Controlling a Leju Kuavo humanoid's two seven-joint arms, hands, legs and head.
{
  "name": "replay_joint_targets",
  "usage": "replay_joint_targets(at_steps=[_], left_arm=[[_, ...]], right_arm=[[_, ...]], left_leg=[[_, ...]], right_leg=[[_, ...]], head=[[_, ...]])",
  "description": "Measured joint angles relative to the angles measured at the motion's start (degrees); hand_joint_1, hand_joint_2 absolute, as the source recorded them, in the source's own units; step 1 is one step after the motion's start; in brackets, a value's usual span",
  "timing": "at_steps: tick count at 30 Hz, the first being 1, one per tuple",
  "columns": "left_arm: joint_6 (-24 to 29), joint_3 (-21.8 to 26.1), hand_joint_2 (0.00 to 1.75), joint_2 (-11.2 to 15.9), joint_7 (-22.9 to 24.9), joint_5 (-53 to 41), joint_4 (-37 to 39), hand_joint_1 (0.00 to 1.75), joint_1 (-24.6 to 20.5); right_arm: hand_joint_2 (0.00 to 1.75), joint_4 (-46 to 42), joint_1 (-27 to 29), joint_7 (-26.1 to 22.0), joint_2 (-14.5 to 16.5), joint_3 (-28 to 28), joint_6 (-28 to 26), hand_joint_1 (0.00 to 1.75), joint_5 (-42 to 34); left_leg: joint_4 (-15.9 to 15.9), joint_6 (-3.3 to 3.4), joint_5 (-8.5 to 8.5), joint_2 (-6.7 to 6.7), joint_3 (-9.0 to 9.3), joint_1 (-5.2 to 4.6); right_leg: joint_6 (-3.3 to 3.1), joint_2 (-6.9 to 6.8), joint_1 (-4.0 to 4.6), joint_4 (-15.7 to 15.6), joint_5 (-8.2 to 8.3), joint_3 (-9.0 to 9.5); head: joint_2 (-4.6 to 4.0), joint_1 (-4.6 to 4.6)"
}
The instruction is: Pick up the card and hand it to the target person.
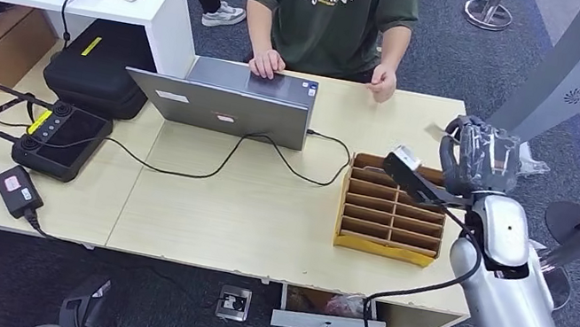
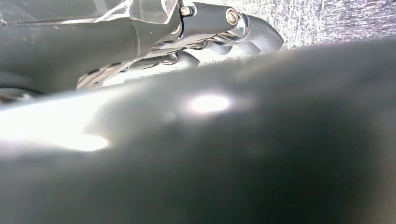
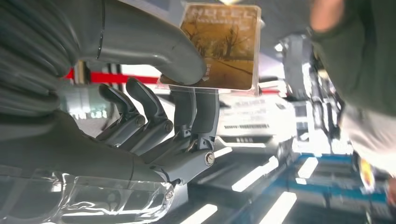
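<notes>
Up at the far right of the head view, the right hand [image 1: 482,157] is raised above the wooden surface [image 1: 260,212], just beyond the cardboard slot organizer [image 1: 393,211], with the edge of a card [image 1: 435,131] showing at its fingers. A person in a green T-shirt [image 1: 332,9] stands across the surface behind an open laptop [image 1: 230,99], one hand [image 1: 267,61] resting on it and the other hand [image 1: 383,82] near the surface's far edge. A black controller with antennas [image 1: 61,139] and a black case [image 1: 95,71] lie to the left.

From the left wrist view, the left hand [image 2: 187,42] is blurred and close, its fingers curled in, with nothing visible in them.

From the right wrist view, the right hand [image 3: 154,116] pinches the hotel card [image 3: 220,46] between its thumb [image 3: 149,44] and fingers [image 3: 194,112], the card's printed face toward the camera.
</notes>
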Motion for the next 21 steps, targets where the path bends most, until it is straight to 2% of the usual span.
replay_joint_targets(at_steps=[7,21], left_arm=[[0.00,0.00,0.00,0.40,-0.56,0.21,0.00,0.00,0.25],[-0.01,0.00,0.00,0.50,-0.68,0.74,0.00,0.00,0.53]], right_arm=[[1.75,-5.53,-0.41,0.00,-1.46,-0.81,-0.88,1.70,-0.70],[1.75,-6.14,-0.71,-0.03,-1.56,-1.00,-0.36,1.75,-0.85]], left_leg=[[0.00,0.00,0.00,0.00,-0.01,0.00],[0.00,0.00,0.00,0.00,0.00,0.00]], right_leg=[[0.00,0.00,0.00,0.00,0.00,0.00],[0.00,0.00,0.00,0.00,0.00,0.01]], head=[[0.00,0.00],[0.00,0.00]])
